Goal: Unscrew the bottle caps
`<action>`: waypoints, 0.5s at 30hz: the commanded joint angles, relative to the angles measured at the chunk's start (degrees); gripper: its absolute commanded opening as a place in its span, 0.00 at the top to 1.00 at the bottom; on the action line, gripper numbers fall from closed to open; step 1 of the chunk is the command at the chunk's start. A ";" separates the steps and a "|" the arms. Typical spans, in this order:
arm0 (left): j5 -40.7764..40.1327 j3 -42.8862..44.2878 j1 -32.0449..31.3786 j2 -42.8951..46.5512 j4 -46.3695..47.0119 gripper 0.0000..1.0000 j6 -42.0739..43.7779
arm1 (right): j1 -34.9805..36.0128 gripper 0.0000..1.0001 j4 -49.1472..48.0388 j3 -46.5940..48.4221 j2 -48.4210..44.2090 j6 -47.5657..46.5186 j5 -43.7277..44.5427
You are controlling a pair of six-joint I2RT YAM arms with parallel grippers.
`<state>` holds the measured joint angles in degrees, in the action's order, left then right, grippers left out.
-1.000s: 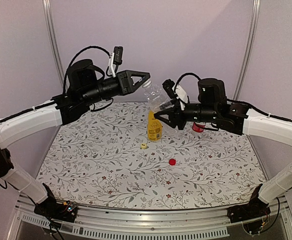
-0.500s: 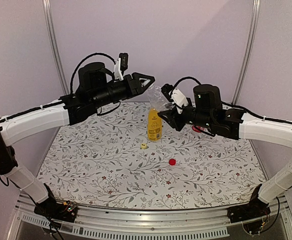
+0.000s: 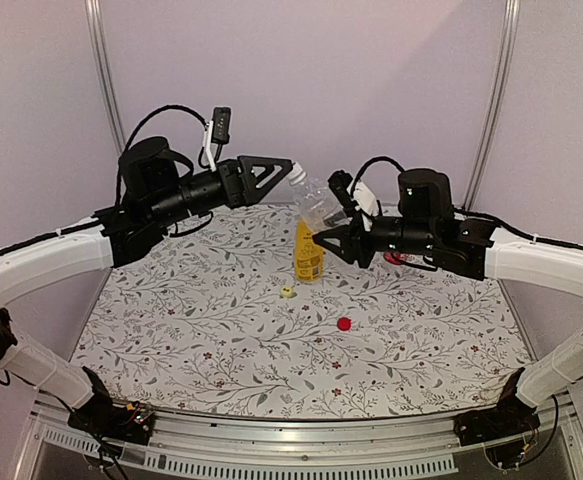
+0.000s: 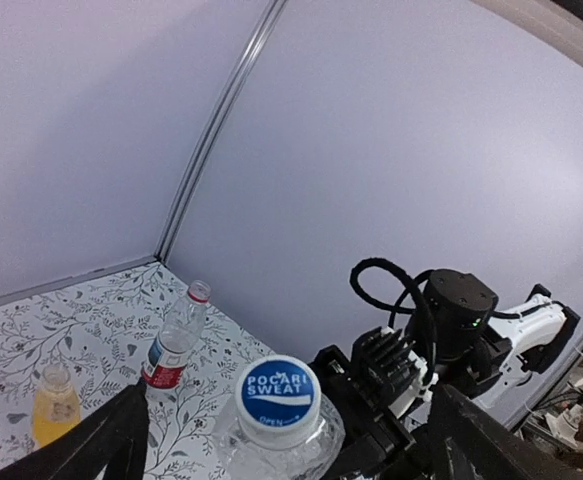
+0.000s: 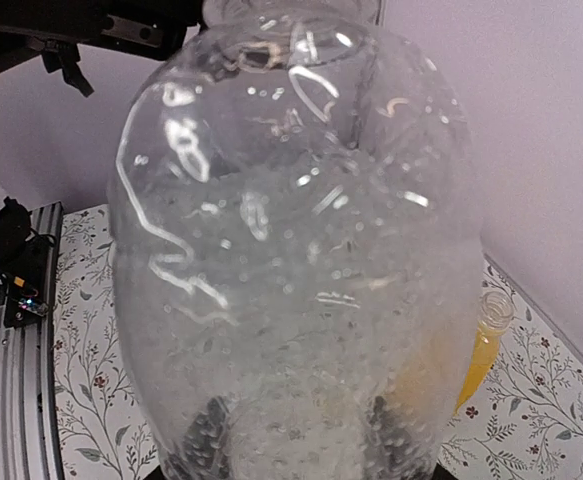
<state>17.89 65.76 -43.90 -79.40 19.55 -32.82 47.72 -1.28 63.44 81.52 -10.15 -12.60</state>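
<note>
My right gripper (image 3: 333, 236) (image 5: 296, 440) is shut on the base of the clear unlabelled bottle (image 3: 317, 205) (image 5: 291, 250) and holds it in the air, tilted, neck toward the left arm. Its blue cap (image 4: 278, 398) (image 3: 296, 176) with a white rim sits on the neck. My left gripper (image 3: 285, 170) (image 4: 291, 440) is open, with a finger on each side of that cap and not touching it. The yellow-orange bottle (image 3: 308, 250) (image 4: 54, 405) (image 5: 486, 340) stands uncapped on the table. A yellow cap (image 3: 287, 292) and a red cap (image 3: 344, 323) lie loose in front of it.
The red-labelled bottle (image 4: 171, 340) (image 3: 396, 257) stands near the back right, mostly hidden behind the right arm in the top view. The floral tablecloth (image 3: 201, 340) covers the table. Pale walls with metal posts (image 3: 104, 80) close the back.
My left gripper has opened, let go of the blue cap and drawn back a little to the left. The right gripper still holds the clear bottle, with the cap still on it.
</note>
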 commanded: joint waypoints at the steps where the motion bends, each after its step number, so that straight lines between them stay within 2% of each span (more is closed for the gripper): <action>1: 16.32 -1.85 3.29 1.79 7.21 0.04 5.05 | -1.67 0.73 -0.86 -0.42 -2.84 3.02 -16.01; 7: 29.00 -1.29 3.78 1.03 10.34 0.10 9.15 | -2.11 0.73 -0.53 0.85 -1.36 4.75 -28.24; 15: 34.73 -0.74 3.66 -1.44 16.18 0.24 6.20 | -2.19 0.73 -1.04 2.49 2.02 6.40 -35.69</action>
<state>47.18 64.71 -40.42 -79.00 31.46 -25.91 46.04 -1.32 63.81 81.97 -5.32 -42.39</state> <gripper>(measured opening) 0.785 0.427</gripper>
